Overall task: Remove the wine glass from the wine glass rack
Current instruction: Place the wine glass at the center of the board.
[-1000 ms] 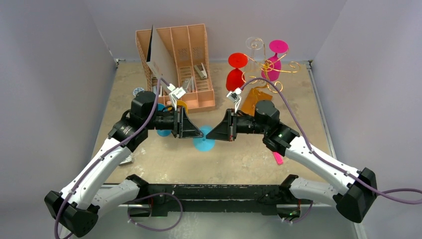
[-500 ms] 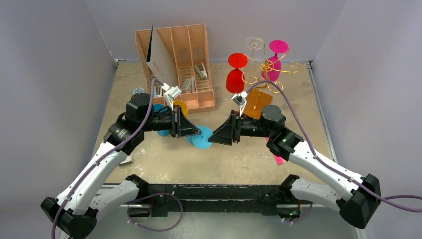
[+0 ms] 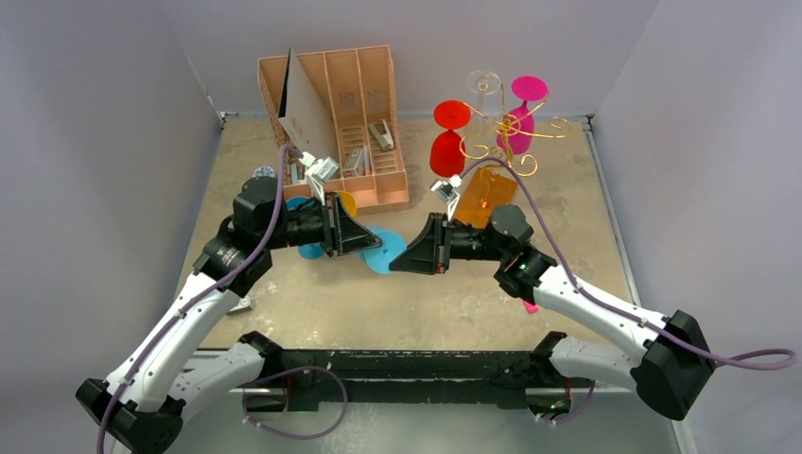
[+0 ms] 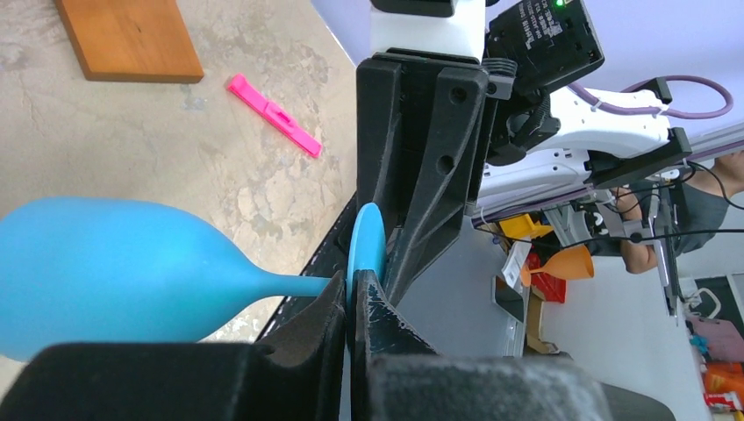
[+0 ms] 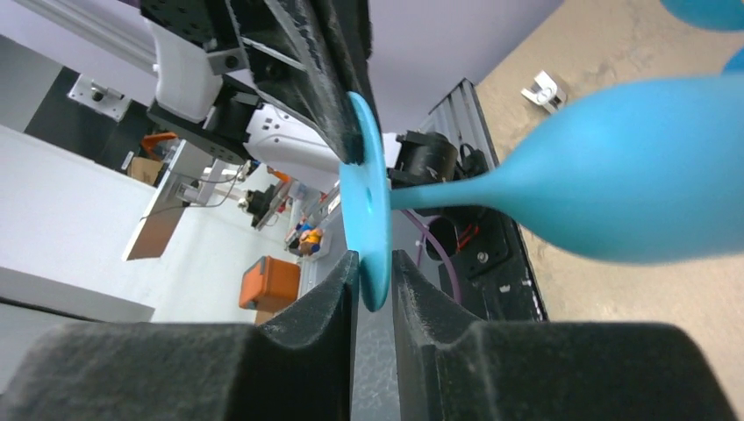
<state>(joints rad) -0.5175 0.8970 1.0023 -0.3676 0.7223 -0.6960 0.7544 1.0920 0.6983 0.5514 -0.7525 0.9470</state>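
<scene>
A blue wine glass hangs upside down between my two grippers, above the table; its round foot point(image 3: 381, 251) lies flat on top. My left gripper point(image 4: 354, 303) is shut on the foot point(image 4: 367, 246), with the bowl point(image 4: 105, 285) pointing down at the table. My right gripper point(image 5: 373, 285) faces it, its fingers on either side of the foot's rim point(image 5: 367, 206) with thin gaps, so it is narrowly open. The wine glass rack point(image 3: 501, 132), gold wire on a wooden base point(image 3: 487, 194), stands at the back right with a red glass point(image 3: 449, 142), a magenta glass point(image 3: 520, 113) and a clear glass point(image 3: 484, 85).
A pink-tan file organiser point(image 3: 345, 123) stands at the back left. Another blue glass point(image 3: 309, 251) and an orange piece point(image 3: 344, 200) lie under my left arm. A pink strip point(image 3: 528, 303) lies by my right arm. Side walls close in the table.
The left gripper and the blue glass foot have moved a little away from the bases. The rack and its glasses have not moved.
</scene>
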